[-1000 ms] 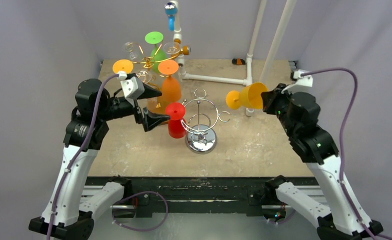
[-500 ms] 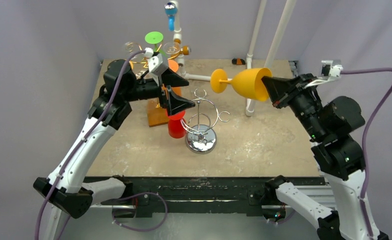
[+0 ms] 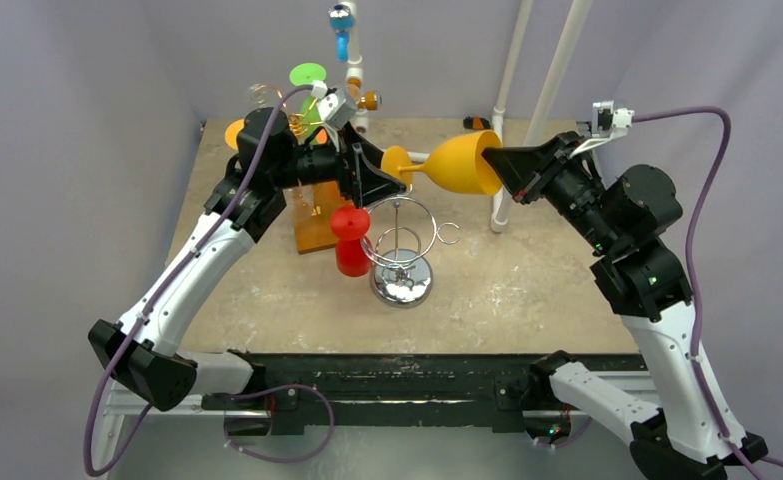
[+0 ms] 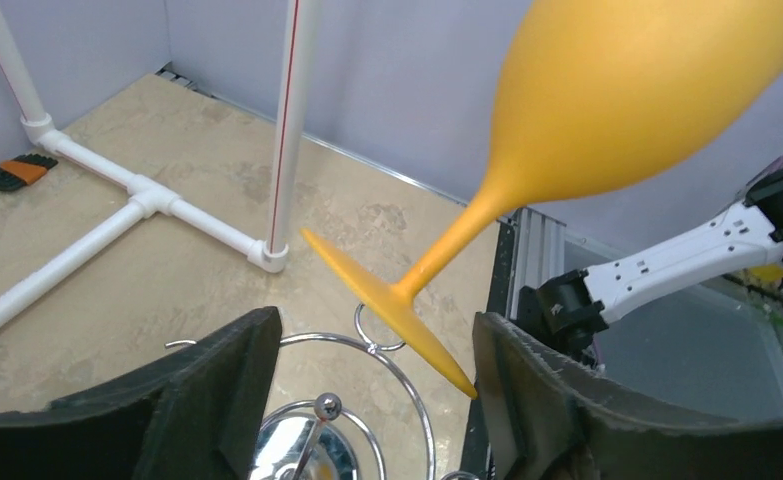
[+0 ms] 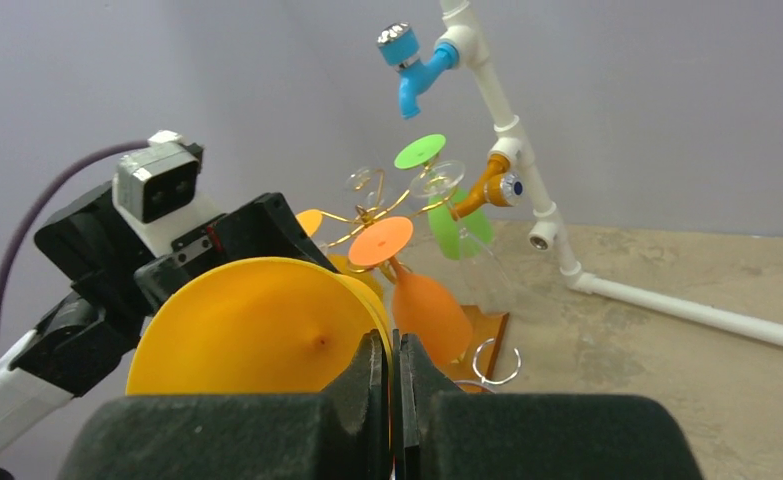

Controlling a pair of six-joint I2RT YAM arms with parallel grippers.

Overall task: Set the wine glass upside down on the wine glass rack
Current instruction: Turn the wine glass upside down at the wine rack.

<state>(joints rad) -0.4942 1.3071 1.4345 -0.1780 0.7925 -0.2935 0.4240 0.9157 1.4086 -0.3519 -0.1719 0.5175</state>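
A yellow wine glass hangs sideways in the air, its foot pointing left. My right gripper is shut on its rim, and the right wrist view shows the rim pinched between the fingers of that gripper, with the glass's bowl in front. My left gripper stands open around the foot. In the left wrist view the foot slants between the fingers of this gripper, its lower tip at the right finger. The chrome wine glass rack stands on the table below, and its ball top shows in the left wrist view.
A red glass hangs upside down at the chrome rack's left side. Behind it stands a gold rack on an orange base with an orange glass and a green glass. A white pipe frame with a blue tap runs along the back.
The right arm carried the yellow glass leftward over the chrome rack. The left arm rose and reached right until its fingers straddled the glass's foot, then narrowed slightly.
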